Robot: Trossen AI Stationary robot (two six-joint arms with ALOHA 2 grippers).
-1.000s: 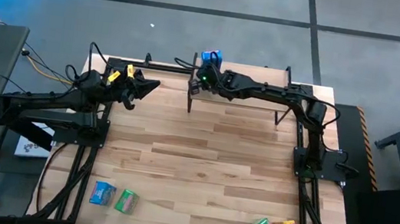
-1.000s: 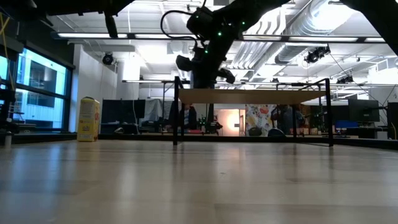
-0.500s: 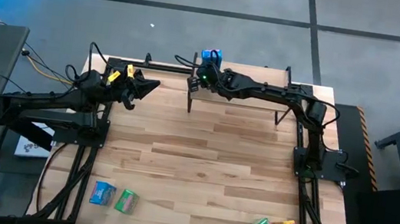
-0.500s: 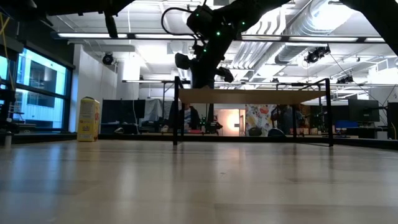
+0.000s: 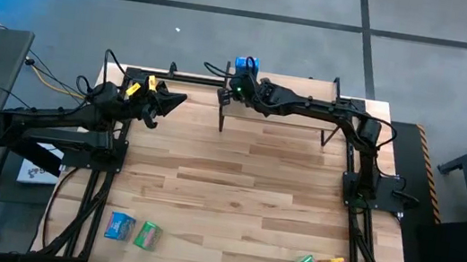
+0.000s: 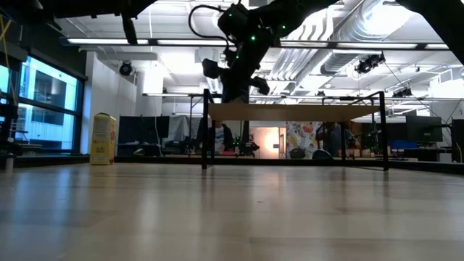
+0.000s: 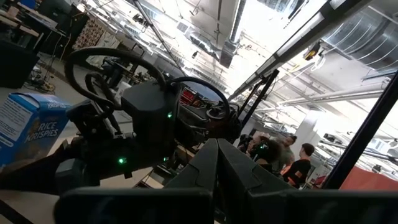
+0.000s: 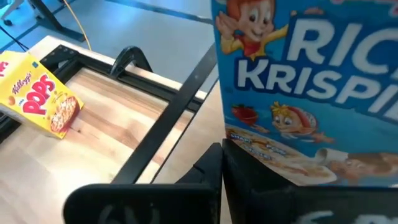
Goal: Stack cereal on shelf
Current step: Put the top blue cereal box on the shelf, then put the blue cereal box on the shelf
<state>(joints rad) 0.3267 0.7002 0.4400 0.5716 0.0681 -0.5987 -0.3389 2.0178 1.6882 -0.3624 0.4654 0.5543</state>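
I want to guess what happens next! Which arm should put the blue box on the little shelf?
Neither, the blue box is already on the shelf. The right gripper is in front of it, shut and empty. The left gripper is beside the shelf, holding nothing.

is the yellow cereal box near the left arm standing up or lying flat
Standing up. In the low view the yellow box rises tall and narrow off the tabletop, left of the shelf.

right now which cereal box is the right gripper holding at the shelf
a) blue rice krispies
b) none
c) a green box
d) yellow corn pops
b: the right gripper is shut on nothing, in front of the blue rice krispies box at the shelf's left end; the yellow corn pops box stands apart on the table.
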